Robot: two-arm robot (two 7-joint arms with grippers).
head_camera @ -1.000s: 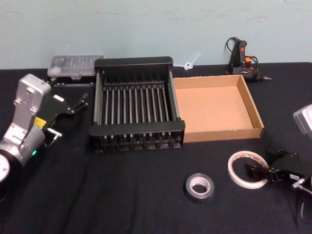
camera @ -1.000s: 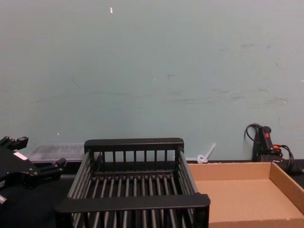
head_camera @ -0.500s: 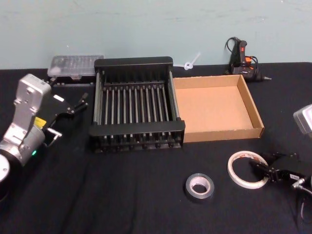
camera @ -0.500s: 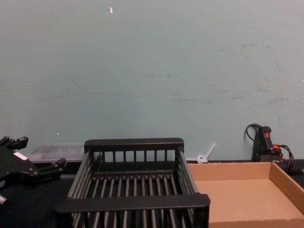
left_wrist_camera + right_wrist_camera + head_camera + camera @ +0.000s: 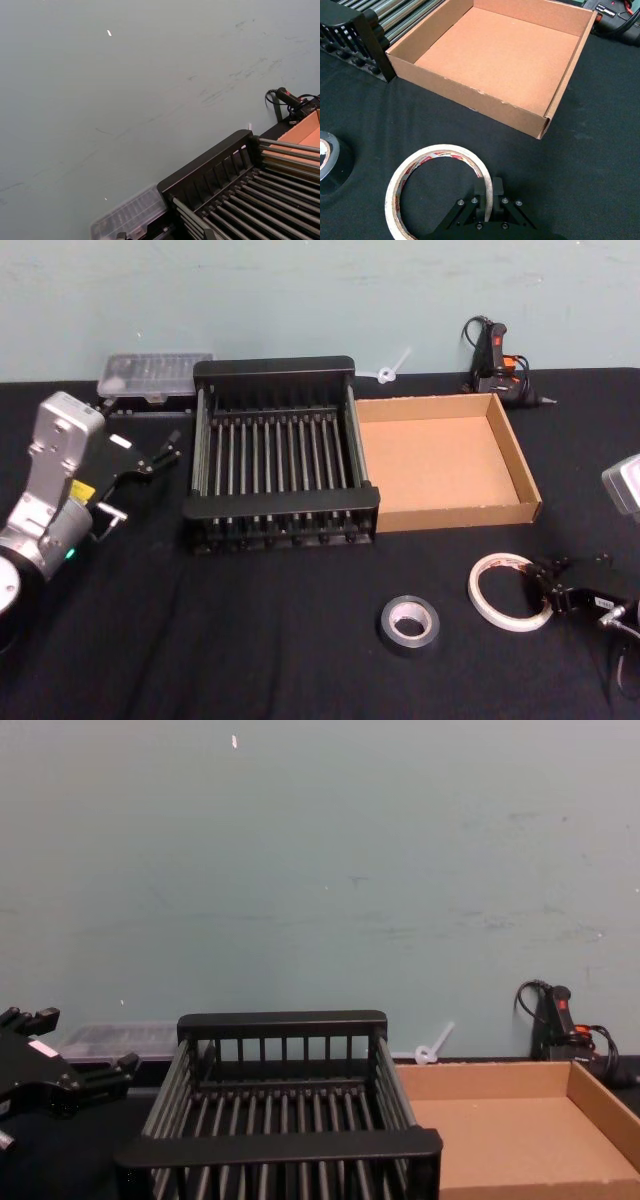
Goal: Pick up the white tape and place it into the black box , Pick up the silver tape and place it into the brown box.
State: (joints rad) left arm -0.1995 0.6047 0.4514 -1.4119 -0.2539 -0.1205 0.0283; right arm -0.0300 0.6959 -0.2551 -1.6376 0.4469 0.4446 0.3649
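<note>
You have two rolls of tape on the table: one white tape (image 5: 508,590) and one silver tape (image 5: 409,624). You have two boxes: one black box (image 5: 276,455) and one brown box (image 5: 445,462). Behind them sit one clear plastic case (image 5: 155,376), one glue gun (image 5: 497,366) and one small white plastic piece (image 5: 391,366). Two grippers show: the left gripper (image 5: 155,456) and the right gripper (image 5: 556,585).

black box (image 5: 280,455) left of brown box (image 5: 445,460)
</note>
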